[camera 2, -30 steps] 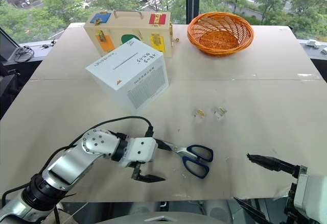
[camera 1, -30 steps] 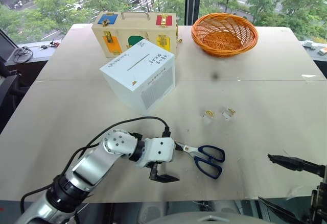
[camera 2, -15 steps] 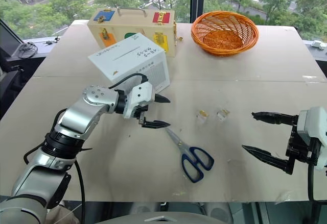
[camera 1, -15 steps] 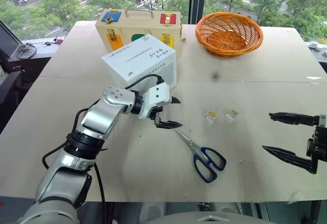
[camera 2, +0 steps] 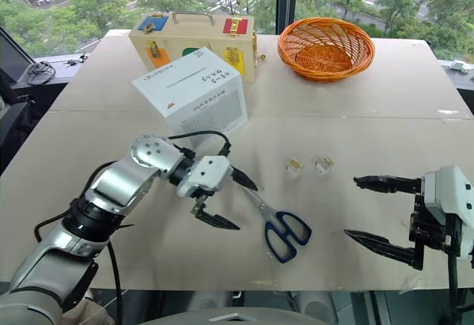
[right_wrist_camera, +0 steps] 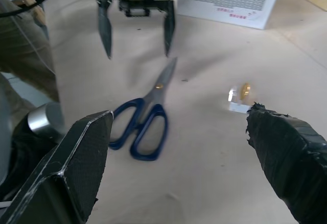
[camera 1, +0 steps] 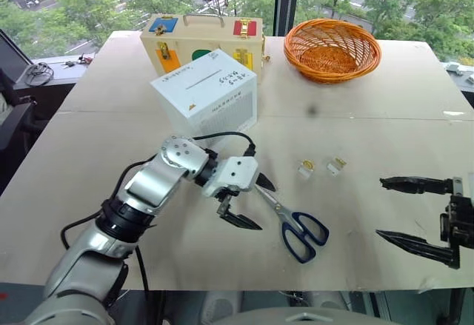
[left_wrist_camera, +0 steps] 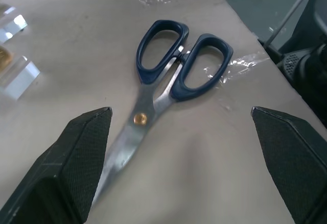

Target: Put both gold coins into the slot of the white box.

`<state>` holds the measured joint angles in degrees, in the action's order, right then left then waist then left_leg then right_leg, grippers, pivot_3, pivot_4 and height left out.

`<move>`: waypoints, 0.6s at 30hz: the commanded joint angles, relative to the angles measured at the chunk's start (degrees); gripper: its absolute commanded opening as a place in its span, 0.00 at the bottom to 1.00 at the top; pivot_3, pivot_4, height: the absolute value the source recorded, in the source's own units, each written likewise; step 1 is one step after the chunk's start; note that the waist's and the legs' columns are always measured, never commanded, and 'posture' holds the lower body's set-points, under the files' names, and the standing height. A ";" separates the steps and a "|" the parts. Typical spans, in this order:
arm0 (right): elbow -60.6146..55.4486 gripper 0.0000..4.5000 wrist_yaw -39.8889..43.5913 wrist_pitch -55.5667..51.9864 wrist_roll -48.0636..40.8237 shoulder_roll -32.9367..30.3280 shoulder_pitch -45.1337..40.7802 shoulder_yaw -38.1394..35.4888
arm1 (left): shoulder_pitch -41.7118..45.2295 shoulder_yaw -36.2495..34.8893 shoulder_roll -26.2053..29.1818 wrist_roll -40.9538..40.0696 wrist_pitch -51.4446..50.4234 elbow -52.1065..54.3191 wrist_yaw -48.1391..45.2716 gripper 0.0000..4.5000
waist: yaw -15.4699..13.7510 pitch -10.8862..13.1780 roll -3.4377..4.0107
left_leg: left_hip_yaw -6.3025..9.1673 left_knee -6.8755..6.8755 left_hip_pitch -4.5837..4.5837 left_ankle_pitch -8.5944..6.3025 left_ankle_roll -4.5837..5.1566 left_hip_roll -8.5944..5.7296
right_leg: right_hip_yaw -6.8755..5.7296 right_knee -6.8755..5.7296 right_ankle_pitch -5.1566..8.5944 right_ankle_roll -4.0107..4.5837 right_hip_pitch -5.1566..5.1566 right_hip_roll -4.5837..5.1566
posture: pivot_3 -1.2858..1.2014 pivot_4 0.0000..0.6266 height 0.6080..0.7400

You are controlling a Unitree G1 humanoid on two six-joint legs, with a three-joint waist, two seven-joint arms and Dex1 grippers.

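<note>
Two gold coins (camera 1: pixel 305 166) (camera 1: pixel 340 162) sit mid-table, one white box (camera 1: pixel 207 99) at their ten o'clock, one pair of scissors (camera 1: pixel 294 223) at six. Left gripper (camera 1: pixel 252 203) and right gripper (camera 1: pixel 400 210) both released, empty.

Scissors (camera 1: pixel 292 221) lie before the coins (camera 1: pixel 321 167), box (camera 1: pixel 206 100) behind-left.
</note>
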<state>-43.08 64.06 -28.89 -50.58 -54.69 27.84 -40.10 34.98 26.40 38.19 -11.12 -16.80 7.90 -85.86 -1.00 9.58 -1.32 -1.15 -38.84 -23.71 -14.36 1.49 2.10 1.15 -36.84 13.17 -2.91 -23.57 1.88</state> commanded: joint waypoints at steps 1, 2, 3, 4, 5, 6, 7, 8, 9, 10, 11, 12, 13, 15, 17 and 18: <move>-2.03 1.00 0.83 0.08 -0.15 1.25 1.65 -4.07 | 2.73 3.06 -1.81 4.05 2.81 -1.67 0.62 0.99 | 0.08 -0.01 0.00 | -0.03 -0.03 0.00 0.00 0.00 0.00 | 0.05 -0.01 -0.01 0.00 0.00 -0.01 | 0.52 0.24 1.00; -2.32 1.00 0.88 0.16 0.05 1.65 2.20 -4.50 | 3.42 4.16 -2.51 5.36 3.49 -2.58 0.61 0.99 | 0.11 -0.02 -0.02 | -0.05 -0.04 0.00 0.00 0.00 0.00 | 0.08 -0.01 -0.01 -0.01 0.00 -0.02 | 0.52 0.24 1.00; -2.59 1.00 0.82 0.22 0.15 1.98 2.60 -4.80 | 3.99 5.15 -3.18 6.63 4.39 -3.60 0.69 0.99 | 0.16 -0.02 -0.02 | -0.06 -0.04 0.00 0.00 0.00 -0.01 | 0.10 -0.01 -0.01 0.00 0.00 -0.03 | 0.52 0.24 1.00; -2.94 1.00 0.67 0.20 0.06 2.22 2.90 -5.07 | 4.54 6.20 -3.83 8.11 5.53 -5.09 0.89 0.99 | 0.17 -0.02 -0.01 | -0.06 -0.05 0.00 0.00 0.00 -0.01 | 0.11 -0.01 -0.02 0.00 0.00 -0.03 | 0.52 0.24 1.00; -3.29 1.00 0.50 0.15 -0.06 2.42 3.14 -5.34 | 5.00 7.18 -4.24 9.45 6.75 -6.45 0.84 0.99 | 0.20 -0.03 0.00 | -0.07 -0.05 0.00 0.00 0.00 -0.01 | 0.13 -0.01 -0.02 0.01 0.00 -0.04 | 0.52 0.24 1.00; -3.66 1.00 0.32 0.03 -0.27 2.59 3.39 -5.72 | 5.44 8.29 -4.33 10.95 8.86 -7.97 0.45 0.99 | 0.19 -0.03 -0.01 | -0.08 -0.05 0.00 0.00 0.00 -0.01 | 0.14 -0.01 -0.02 0.01 0.00 -0.04 | 0.52 0.24 1.00; -3.96 1.00 0.17 -0.09 -0.46 2.74 3.63 -6.09 | 5.83 9.08 -4.48 12.25 10.74 -9.38 0.31 0.88 | 0.21 -0.03 -0.01 | -0.06 -0.05 -0.01 0.00 0.00 0.00 | 0.13 -0.01 -0.03 0.02 -0.01 -0.07 | 0.52 0.24 1.00; -4.27 1.00 0.06 -0.20 -0.60 2.90 3.93 -6.53 | 6.31 9.89 -4.38 13.25 12.45 -10.57 -0.37 0.82 | 0.20 -0.03 -0.01 | -0.05 -0.05 -0.01 0.00 0.00 0.01 | 0.13 -0.01 -0.03 0.02 -0.01 -0.10 | 0.52 0.24 1.00; -4.54 1.00 -0.04 -0.30 -0.71 3.10 4.25 -6.91 | 6.64 10.35 -4.38 13.87 13.54 -11.41 -0.97 0.72 | 0.16 -0.03 -0.01 | -0.04 -0.04 0.00 0.00 0.00 0.02 | 0.12 -0.02 -0.03 0.03 -0.01 -0.11 | 0.52 0.24 1.00; -4.77 1.00 -0.12 -0.37 -0.78 3.29 4.55 -7.22 | 6.91 10.51 -4.54 14.15 14.11 -12.07 -1.30 0.59 | 0.14 -0.03 0.00 | 0.00 -0.03 -0.01 0.00 0.00 0.02 | 0.10 -0.02 -0.03 0.04 -0.02 -0.12 | 0.52 0.24 1.00; -5.03 1.00 -0.20 -0.40 -0.75 3.57 4.95 -7.52 | 7.21 10.51 -4.92 14.36 14.50 -12.87 -1.24 0.49 | 0.12 -0.03 0.00 | 0.00 -0.03 -0.01 0.00 0.00 0.04 | 0.09 -0.02 -0.06 0.09 -0.01 -0.12 | 0.52 0.24 1.00; -5.26 1.00 -0.24 -0.42 -0.70 3.82 5.30 -7.73 | 7.41 10.51 -5.18 14.59 14.83 -13.50 -1.22 0.38 | 0.06 -0.03 0.00 | -0.01 -0.03 -0.01 0.00 0.00 0.04 | 0.10 -0.02 -0.07 0.11 -0.01 -0.12 | 0.52 0.24 1.00; -5.53 1.00 -0.34 -0.43 -0.63 4.13 5.67 -7.85 | 7.44 10.51 -5.31 14.67 15.29 -14.05 -1.45 0.29 | 0.01 -0.04 0.00 | 0.00 -0.04 -0.01 0.00 0.00 0.03 | 0.11 -0.02 -0.07 0.10 -0.01 -0.11 | 0.52 0.24 1.00; -6.10 1.00 -0.78 -0.39 -0.58 4.65 6.21 -7.75 | 6.93 10.18 -5.31 14.23 15.92 -14.38 -2.00 0.08 | 0.02 -0.06 -0.01 | 0.00 -0.06 0.00 0.00 0.01 0.01 | 0.15 -0.02 -0.03 0.03 0.02 -0.11 | 0.52 0.24 1.00; -6.53 1.00 -1.15 -0.31 -0.46 4.96 6.47 -7.48 | 5.96 9.37 -4.92 13.03 15.68 -13.61 -2.53 0.07 | 0.12 -0.10 0.02 | -0.03 -0.10 0.01 0.00 0.01 0.02 | 0.19 -0.03 -0.03 0.02 0.05 -0.11 | 0.52 0.24 1.00; -6.69 1.00 -1.32 -0.26 -0.44 5.05 6.54 -7.38 | 5.38 8.80 -4.58 12.46 15.79 -13.10 -2.54 0.07 | 0.16 -0.11 0.01 | -0.03 -0.12 0.01 0.00 0.01 0.02 | 0.20 -0.03 -0.03 0.02 0.05 -0.11 | 0.52 0.24 1.00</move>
<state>-48.67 63.09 -29.41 -50.50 -50.10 34.28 -45.97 41.33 36.15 32.88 1.68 -1.24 -5.64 -88.07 -0.84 9.47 -1.30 -1.18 -38.96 -23.69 -14.36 1.50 2.12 1.36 -36.88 13.14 -2.89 -23.52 1.77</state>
